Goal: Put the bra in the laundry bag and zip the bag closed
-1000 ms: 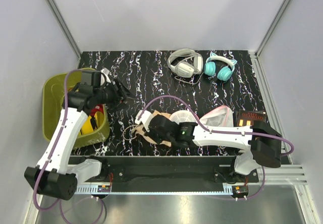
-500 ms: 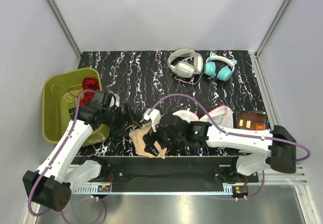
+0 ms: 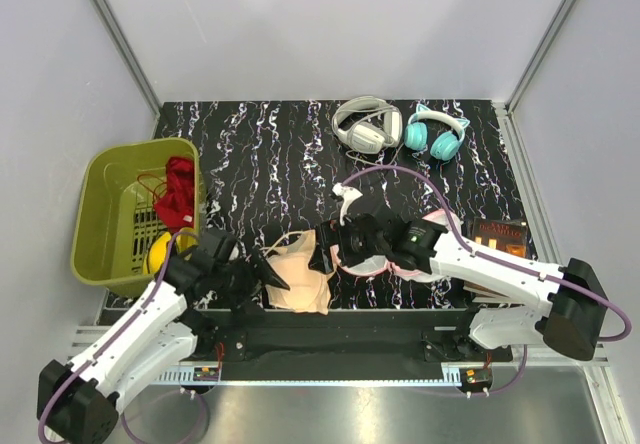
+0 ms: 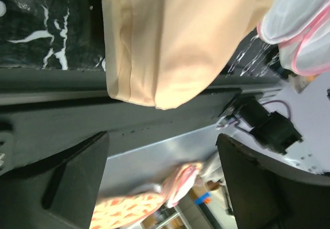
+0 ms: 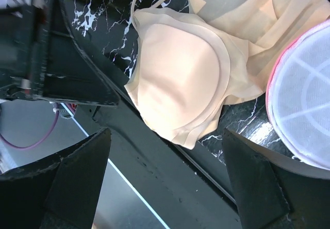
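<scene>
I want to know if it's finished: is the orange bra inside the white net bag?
Out. The bra lies in the open beside the laundry bag, none of it under the white mesh.

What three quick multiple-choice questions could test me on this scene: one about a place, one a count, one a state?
1. Where on the table is the bra?
A. far edge
B. near edge, beside the laundry bag
C. far right corner

2. How many headphones are there?
A. one pair
B. three pairs
C. two pairs

3. The right gripper is:
A. open, holding nothing
B. shut on the bra
C. shut on the bag

Answers:
1 B: it lies by the front rim, next to the bag's pink trim.
2 C: a white pair and a teal pair sit side by side.
3 A: its wrist view shows the fingers wide apart above the bra.
</scene>
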You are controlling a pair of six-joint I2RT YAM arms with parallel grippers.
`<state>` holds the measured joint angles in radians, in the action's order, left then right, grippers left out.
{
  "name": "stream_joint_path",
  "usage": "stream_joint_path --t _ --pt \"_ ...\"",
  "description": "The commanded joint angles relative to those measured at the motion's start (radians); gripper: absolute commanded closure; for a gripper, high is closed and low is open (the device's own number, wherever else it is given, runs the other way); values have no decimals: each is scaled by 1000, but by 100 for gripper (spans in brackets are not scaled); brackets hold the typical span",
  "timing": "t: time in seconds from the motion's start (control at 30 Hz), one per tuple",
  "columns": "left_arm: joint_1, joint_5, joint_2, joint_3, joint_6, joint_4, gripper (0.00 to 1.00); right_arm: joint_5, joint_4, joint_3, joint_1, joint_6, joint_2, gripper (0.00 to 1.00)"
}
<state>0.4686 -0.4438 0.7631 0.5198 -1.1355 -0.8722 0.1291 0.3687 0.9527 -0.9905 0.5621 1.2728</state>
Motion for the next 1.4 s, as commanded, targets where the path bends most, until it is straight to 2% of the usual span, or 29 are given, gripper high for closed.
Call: stream_joint_path --t 0.0,0.1,0.2,0.33,0.43,0.53,0.6,0.67,0.83,0.93,0.97,1.07,1.1,1.13,1.17,1.2,1.3,1.37 --pt "41 8 -106 -118 -318 191 8 18 -2 -3 -5 50 -36 5" --pt "73 74 -130 -164 -397 223 12 -3 -2 -11 -4 61 -65 4" --pt "120 152 -76 -139 -417 239 16 -23 -2 -19 -2 67 -98 5" --pt "182 203 92 -106 -409 291 20 -40 -1 -28 -2 48 -133 5" --pt "209 232 168 -78 -402 309 27 -43 1 -34 -4 35 -153 5" --pt "225 281 176 -64 -420 317 39 -43 4 -43 -2 38 -167 5" --pt "226 316 167 -60 -425 322 53 -43 7 -46 0 39 -168 5" --pt "226 329 163 -67 -435 338 58 -43 7 -46 0 33 -173 5" --pt "225 350 173 -78 -431 394 100 -55 13 -40 12 13 -181 5" --pt "226 387 176 -5 -356 337 100 -42 25 -35 38 15 -175 5" --pt "225 430 179 29 -327 261 100 -33 29 -32 49 16 -171 5" --pt "214 485 220 196 -147 118 100 7 45 -17 97 1 -159 5" --pt "211 487 261 297 -38 83 100 33 59 -9 108 -10 -155 5" --pt "206 485 289 357 20 44 100 43 70 3 119 -33 -142 5" --pt "206 500 320 420 63 -73 100 49 81 32 134 -45 -136 5" --pt "206 508 373 537 127 -118 100 66 94 44 141 -69 -132 4" --pt "193 472 439 713 271 -149 100 76 117 96 162 -105 -105 1" --pt "159 450 472 790 310 -149 100 81 124 130 177 -111 -87 1"
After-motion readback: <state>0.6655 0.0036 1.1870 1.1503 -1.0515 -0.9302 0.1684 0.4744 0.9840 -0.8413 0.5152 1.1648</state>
